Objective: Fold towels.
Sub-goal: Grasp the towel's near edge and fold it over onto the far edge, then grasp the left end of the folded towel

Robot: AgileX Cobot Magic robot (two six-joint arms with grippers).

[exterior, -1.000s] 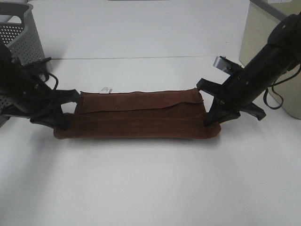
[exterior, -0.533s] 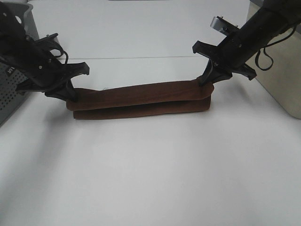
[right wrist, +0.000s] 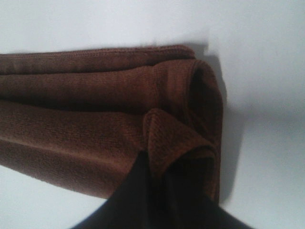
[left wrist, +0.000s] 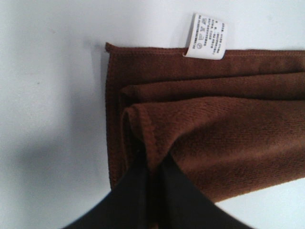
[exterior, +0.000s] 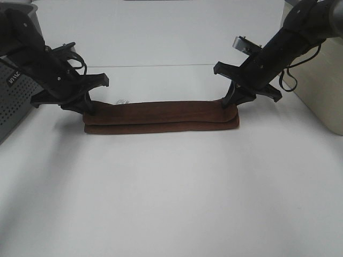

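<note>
The dark reddish-brown towel lies on the white table as a long narrow strip, folded over itself in layers. My left gripper is at its left end, shut on the top layer's corner. A small white tag sticks out from the towel's far edge near that end. At the right end my right gripper is shut on a bunched fold of the top layer. In both wrist views the dark fingers pinch cloth low over the stack.
A grey perforated basket stands at the far left behind my left arm. A beige box stands at the right edge. A seam in the white tabletop runs behind the towel.
Both grippers lifted the towel's near long edge and carried it over toward the far edge. The towel went from a wide band to a narrower, thicker strip lying flat.
</note>
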